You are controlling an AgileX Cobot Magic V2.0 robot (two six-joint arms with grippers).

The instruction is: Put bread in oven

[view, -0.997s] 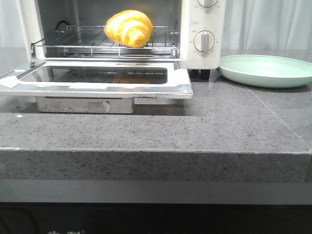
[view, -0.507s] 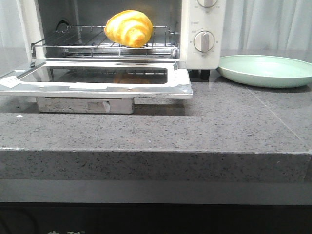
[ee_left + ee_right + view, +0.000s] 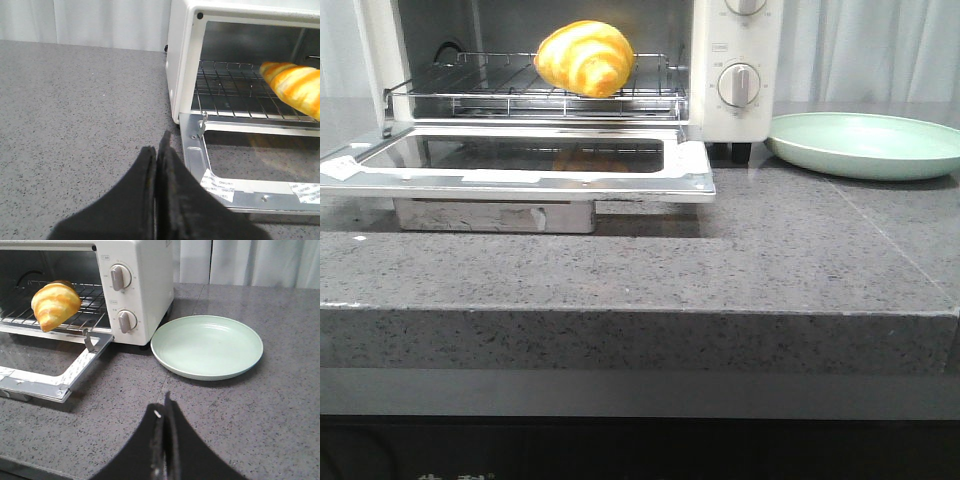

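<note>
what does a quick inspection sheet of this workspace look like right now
surface: grey speckled stone counter, no spills seen
bread: the bread lies on the wire rack inside the oven
oven door: the door is dropped fully open, glass facing up
clutter: pale green plate beside the oven, nothing on it
grippers: left gripper and right gripper both shut, holding nothing, both apart from the oven
cables: nothing seen
surroundings: pale curtain behind the counter
</note>
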